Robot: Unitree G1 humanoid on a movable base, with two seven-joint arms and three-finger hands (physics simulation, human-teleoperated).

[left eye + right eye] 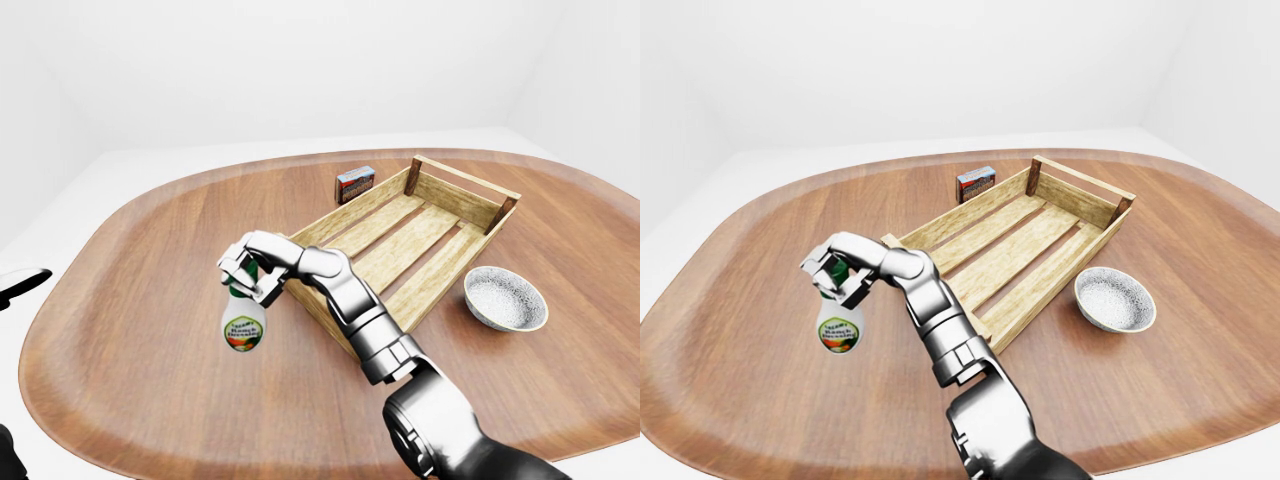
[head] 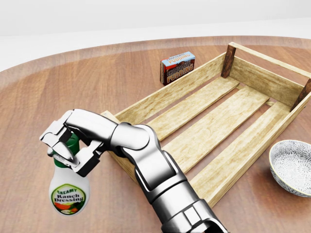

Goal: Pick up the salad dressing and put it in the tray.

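Ranch dressing bottle (image 2: 69,193) hangs pinched at its green cap in my right robot hand (image 2: 68,148), lower left; pickup done, wooden tray (image 2: 252,80) unfilled.

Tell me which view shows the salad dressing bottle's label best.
The head view: the salad dressing bottle hangs large from the right hand, and "Creamy Ranch Dressing" reads clearly. The left-eye and right-eye views show the whole bottle, held by its green cap, but small, the label only a colored blur.
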